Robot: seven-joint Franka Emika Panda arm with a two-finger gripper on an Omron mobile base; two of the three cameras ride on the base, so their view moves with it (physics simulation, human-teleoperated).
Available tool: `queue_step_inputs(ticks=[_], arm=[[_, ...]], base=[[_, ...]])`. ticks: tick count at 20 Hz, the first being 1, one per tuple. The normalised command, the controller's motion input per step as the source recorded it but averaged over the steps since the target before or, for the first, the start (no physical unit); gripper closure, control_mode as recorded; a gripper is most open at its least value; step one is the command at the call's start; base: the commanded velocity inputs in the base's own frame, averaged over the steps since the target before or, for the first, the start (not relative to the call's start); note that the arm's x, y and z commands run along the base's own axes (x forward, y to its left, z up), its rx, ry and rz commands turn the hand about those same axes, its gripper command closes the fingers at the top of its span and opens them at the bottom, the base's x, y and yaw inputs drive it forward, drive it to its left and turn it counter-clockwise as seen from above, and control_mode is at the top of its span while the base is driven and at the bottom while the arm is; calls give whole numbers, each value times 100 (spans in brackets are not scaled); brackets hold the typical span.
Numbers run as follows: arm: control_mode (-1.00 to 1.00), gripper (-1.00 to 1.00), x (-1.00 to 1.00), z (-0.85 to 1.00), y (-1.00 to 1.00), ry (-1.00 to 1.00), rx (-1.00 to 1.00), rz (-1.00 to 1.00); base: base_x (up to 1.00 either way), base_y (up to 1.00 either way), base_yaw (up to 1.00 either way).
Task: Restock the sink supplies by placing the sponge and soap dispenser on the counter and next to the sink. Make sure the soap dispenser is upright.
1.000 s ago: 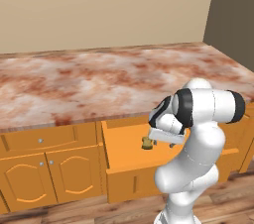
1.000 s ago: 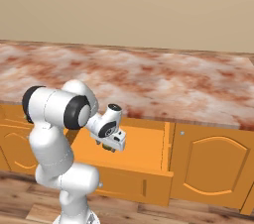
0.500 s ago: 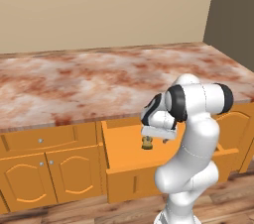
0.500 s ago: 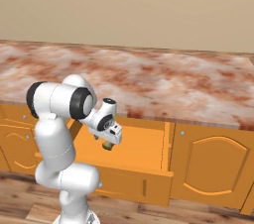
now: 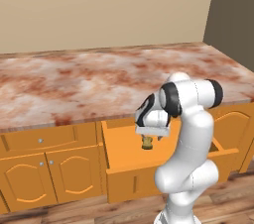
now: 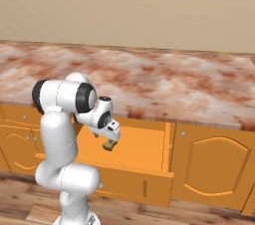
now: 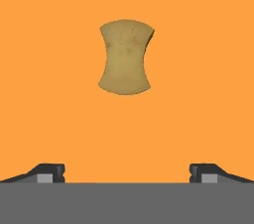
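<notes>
Sponge (image 7: 125,57) lies in the open drawer (image 5: 124,156) below the counter (image 5: 99,79). Gripper (image 7: 126,172) above it, jaws apart, empty. Nothing placed yet.

Kitchen: marbled counter (image 5: 89,84) over orange cabinets (image 5: 49,173).

We find the sponge (image 7: 125,58) lying in the open drawer (image 5: 124,156) below the counter (image 5: 99,82), directly under the wide-open gripper (image 7: 126,173), apart from it.

Nothing is reading as text from here — no labels, brands, numbers or signs are showing on any surface around the arm — only plain rendered finishes.
</notes>
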Motion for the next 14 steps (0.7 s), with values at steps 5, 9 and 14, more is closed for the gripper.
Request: queue_step_inputs(ticks=[5, 9, 14], arm=[[-100, -100, 41, -34, 0, 0, -2, 0], [-100, -100, 34, -42, 0, 0, -2, 0], [-100, -100, 27, -38, 0, 0, 0, 0]], base=[[0, 0, 0], [0, 0, 0], [0, 0, 0]])
